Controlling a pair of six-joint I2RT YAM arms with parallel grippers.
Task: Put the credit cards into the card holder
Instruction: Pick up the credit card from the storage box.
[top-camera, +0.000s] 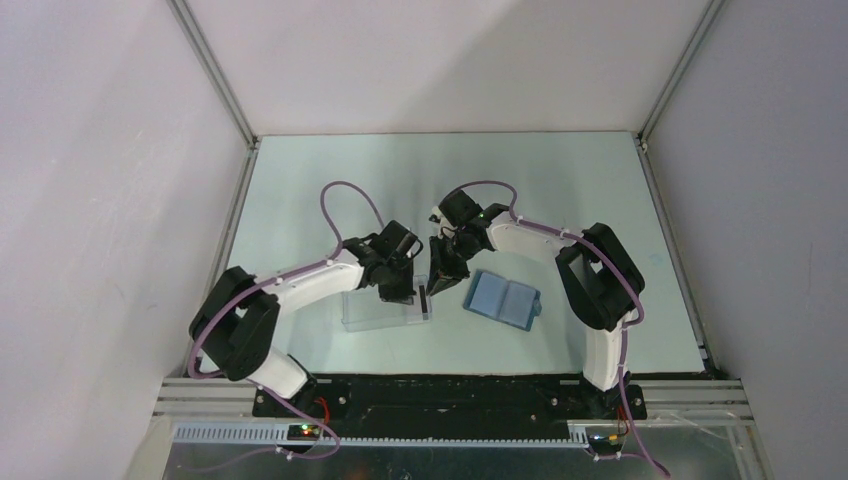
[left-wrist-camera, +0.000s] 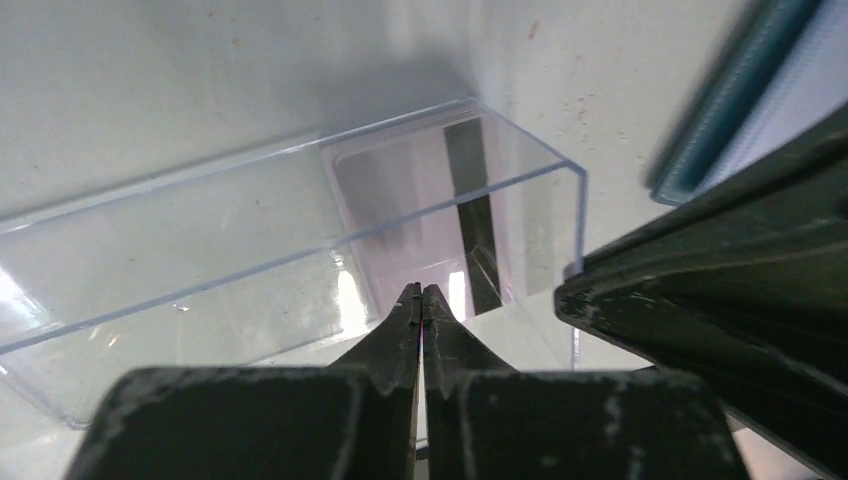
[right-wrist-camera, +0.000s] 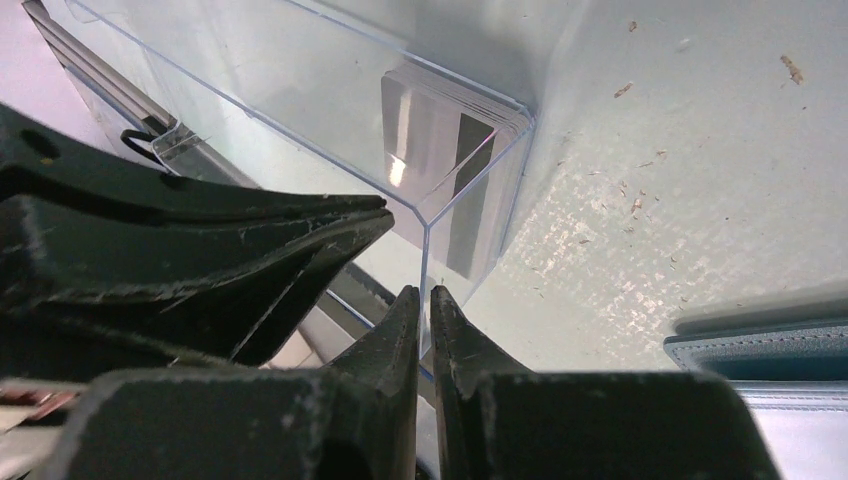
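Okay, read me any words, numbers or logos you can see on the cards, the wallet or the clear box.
No text can be read in any view.
credit cards: only a black stripe, no print visible.
card holder: plain teal, no lettering.
clear box: no label.

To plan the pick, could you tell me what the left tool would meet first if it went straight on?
Probably the credit cards stacked at the end of the clear plastic box; the left tool points at them. Depth is unclear, so the box's near wall might come first.
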